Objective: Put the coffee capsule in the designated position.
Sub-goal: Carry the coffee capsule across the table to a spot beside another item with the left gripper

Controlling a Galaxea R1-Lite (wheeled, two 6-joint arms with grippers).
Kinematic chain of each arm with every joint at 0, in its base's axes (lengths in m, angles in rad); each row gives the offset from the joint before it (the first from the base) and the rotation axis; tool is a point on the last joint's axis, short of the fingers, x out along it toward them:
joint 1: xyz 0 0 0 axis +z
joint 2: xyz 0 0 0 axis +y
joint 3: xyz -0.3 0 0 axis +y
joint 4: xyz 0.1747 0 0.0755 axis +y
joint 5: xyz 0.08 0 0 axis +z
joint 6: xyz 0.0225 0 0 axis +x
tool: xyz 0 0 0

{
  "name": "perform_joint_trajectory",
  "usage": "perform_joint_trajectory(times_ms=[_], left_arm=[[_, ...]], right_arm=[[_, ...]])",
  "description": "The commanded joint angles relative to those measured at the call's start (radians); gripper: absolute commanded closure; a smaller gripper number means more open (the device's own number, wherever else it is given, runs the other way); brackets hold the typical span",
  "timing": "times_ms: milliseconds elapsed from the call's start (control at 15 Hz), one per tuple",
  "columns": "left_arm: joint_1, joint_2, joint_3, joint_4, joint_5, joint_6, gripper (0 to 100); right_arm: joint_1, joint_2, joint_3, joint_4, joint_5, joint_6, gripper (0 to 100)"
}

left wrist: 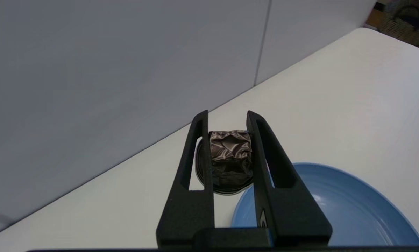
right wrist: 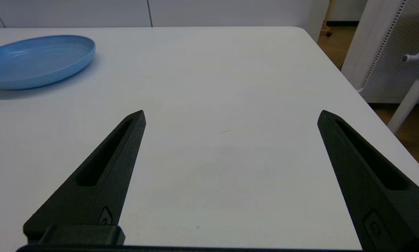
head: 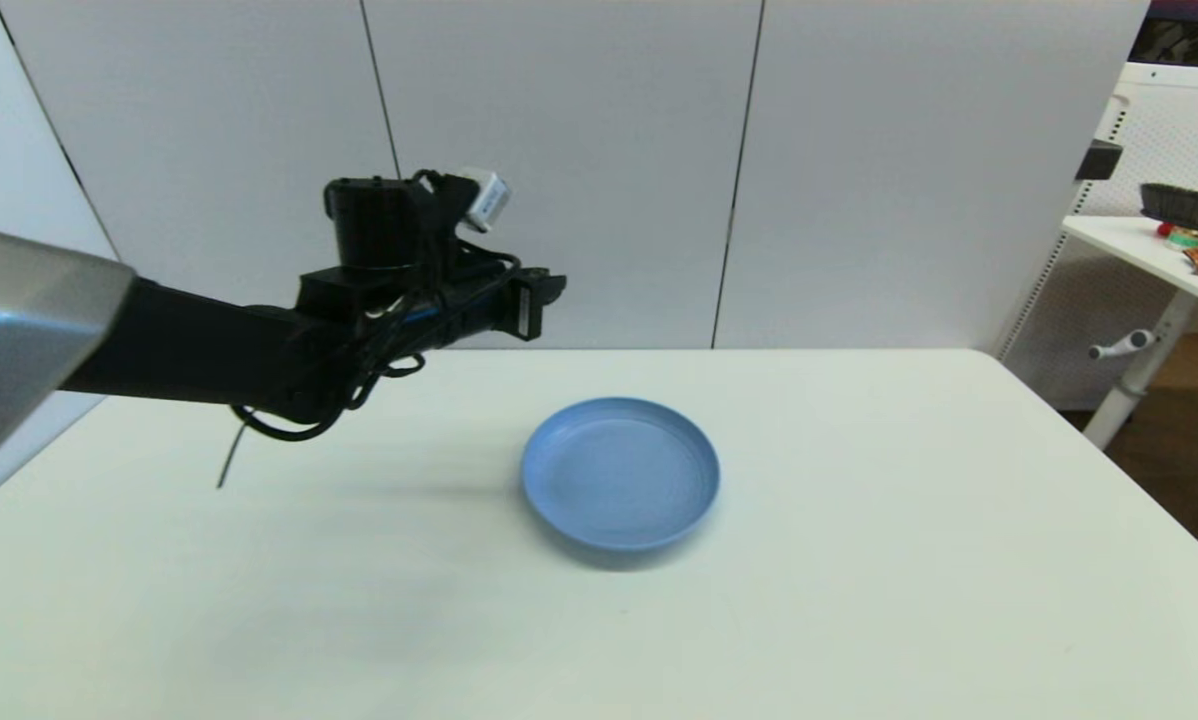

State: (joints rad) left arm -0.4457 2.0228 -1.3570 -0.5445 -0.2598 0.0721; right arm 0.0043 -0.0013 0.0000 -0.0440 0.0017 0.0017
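I see the coffee capsule (left wrist: 230, 157) pinched between the two black fingers of my left gripper (left wrist: 227, 120), its crumpled shiny foil face turned to the wrist camera. It is held in the air, above the white table (head: 909, 520), beside the far-left rim of the blue plate (head: 620, 472) and not yet over it. In the head view the left arm reaches in from the left, raised over the table. My right gripper (right wrist: 231, 115) is parked low over the table, well apart from the plate, with fingers spread wide and holding nothing
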Motion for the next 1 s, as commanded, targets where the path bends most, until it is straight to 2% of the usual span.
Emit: perform_joint_trajectory(times_ms=[67,467,933,1000], left_arm=[[-0.039,0.218,-0.171,0.018,-0.042,0.000,100],[-0.067,0.352,-0.243,0.011,-0.042,-0.011,100],[-0.064,0.378,-0.278,0.018,-0.042,-0.014,100],[-0.062,0.378,-0.277,0.018,-0.044,-0.014,0]], right_arm=[[0.000,0.001,0.018,0.000,0.000,0.001,0],[0.000,0.001,0.018,0.000,0.000,-0.002,0],[0.000,0.001,0.018,0.000,0.000,0.001,0],[0.000,0.001,0.018,0.000,0.000,0.001,0]])
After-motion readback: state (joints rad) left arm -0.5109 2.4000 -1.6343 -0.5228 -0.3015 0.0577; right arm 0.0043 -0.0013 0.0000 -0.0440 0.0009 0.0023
